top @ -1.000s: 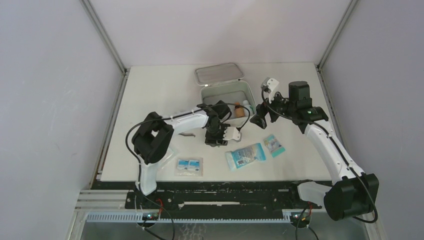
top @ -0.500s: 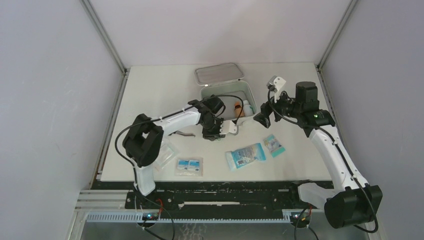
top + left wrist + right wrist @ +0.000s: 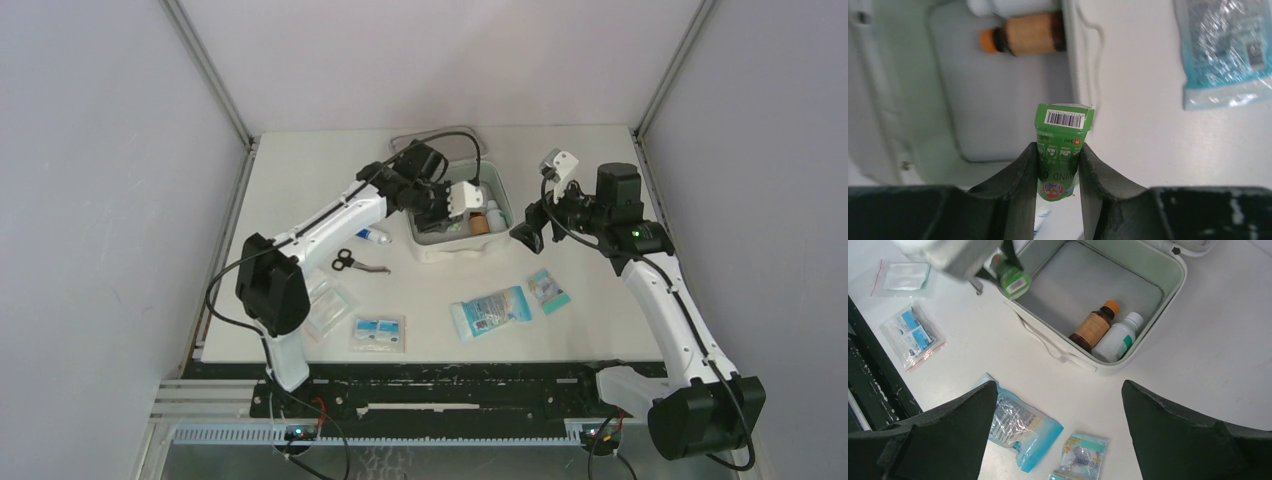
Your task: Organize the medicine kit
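Kit (image 3: 452, 250) sits open a little toward 12 o'clock from the middle of the surface (image 3: 300, 200), its lid mostly hidden behind the left arm. Inside, a brown bottle (image 3: 1093, 327) with an orange cap and a white bottle (image 3: 1118, 340) lie side by side, touching, against the wall at 3 o'clock in the top view. The rest of the grey floor is bare. The left fingers (image 3: 1058, 152) are clamped on a small green box (image 3: 1064, 130), barcode end pointing away from the wrist. In both wrist views the box hangs over one edge of the kit, partly over the inside and partly over the wall. The right fingers (image 3: 1059, 385) are spread wide with nothing between them, hovering at 3 o'clock of the kit, just beyond its outer wall. A blue packet (image 3: 490, 312) lies on the surface at 6 o'clock of the kit, with a smaller packet (image 3: 548, 290) near it at its 2 o'clock. Scissors (image 3: 355, 262) rest at 8 o'clock of the kit, and a small tube (image 3: 372, 236) lies between them and the kit wall. A clear pouch of two blue sachets (image 3: 378, 333) lies at 7 o'clock near the front edge. A clear bag (image 3: 325, 305) sits just beside it at 10 o'clock, partly under the left arm.
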Controlling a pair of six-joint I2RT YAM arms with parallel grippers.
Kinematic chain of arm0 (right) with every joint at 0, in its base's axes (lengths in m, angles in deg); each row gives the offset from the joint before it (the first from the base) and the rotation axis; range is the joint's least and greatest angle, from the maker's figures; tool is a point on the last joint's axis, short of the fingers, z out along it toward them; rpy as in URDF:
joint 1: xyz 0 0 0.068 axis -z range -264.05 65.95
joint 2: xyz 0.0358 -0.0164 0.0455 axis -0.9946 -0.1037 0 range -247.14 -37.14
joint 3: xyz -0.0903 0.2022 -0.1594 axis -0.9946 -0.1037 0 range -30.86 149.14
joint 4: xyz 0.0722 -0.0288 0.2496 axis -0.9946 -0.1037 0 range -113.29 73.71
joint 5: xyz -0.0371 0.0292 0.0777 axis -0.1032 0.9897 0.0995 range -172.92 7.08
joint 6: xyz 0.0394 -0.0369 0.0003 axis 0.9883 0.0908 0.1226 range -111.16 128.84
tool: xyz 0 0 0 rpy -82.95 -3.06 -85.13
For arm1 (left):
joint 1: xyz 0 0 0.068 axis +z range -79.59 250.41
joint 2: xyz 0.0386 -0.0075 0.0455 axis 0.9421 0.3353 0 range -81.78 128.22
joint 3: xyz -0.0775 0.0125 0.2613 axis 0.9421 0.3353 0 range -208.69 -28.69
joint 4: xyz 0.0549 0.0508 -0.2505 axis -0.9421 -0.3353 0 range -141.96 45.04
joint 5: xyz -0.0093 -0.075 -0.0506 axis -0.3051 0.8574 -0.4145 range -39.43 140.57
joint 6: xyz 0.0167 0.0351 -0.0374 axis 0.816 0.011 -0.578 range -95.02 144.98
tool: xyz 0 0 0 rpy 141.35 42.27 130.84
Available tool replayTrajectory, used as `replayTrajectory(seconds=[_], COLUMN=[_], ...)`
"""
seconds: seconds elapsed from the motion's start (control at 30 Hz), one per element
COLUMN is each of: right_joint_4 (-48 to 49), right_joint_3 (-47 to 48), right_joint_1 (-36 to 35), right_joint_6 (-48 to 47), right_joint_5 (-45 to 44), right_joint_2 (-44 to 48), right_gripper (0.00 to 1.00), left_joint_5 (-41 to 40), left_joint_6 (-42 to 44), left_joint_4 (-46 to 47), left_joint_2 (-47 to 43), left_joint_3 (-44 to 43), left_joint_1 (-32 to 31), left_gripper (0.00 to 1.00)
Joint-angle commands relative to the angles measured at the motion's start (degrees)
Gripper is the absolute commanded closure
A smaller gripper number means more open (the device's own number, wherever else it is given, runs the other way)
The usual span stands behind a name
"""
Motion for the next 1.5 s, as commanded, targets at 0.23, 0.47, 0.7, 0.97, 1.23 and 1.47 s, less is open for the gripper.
replayTrajectory(seconds=[0.23, 0.47, 0.7, 0.97, 1.23, 1.47], right_joint_4=[2.14, 2.18, 1.98, 1.87, 1.7, 1.7], right_joint_3=[1.42, 1.47, 1.47, 1.47, 1.47, 1.48], right_joint_1=[0.75, 2.13, 3.87, 4.28, 4.32, 4.35], right_joint_6=[2.07, 2.15, 2.42, 2.37, 2.14, 1.92], right_joint_5=[-2.09, -2.19, -1.18, -0.91, -0.88, -0.99], right_joint_2=[1.04, 0.95, 0.5, -0.73, -1.42, -1.42], right_gripper=[0.07, 0.07, 0.07, 0.07, 0.07, 0.07], left_joint_5=[-5.62, -6.77, -9.67, -11.47, -14.07, -15.11], left_joint_6=[-9.83, -10.98, -10.04, -7.23, -4.53, -1.31], left_joint_4=[7.15, 9.07, 13.31, 16.55, 18.44, 19.13], left_joint_2=[14.57, 25.05, 32.69, 37.76, 40.17, 40.84], left_joint_3=[-21.0, -31.86, -37.91, -41.16, -43.44, -43.09], left_joint_1=[1.91, 2.05, 2.13, 2.05, 1.52, 1.02], left_gripper=[0.64, 0.63, 0.62, 0.6, 0.57, 0.54])
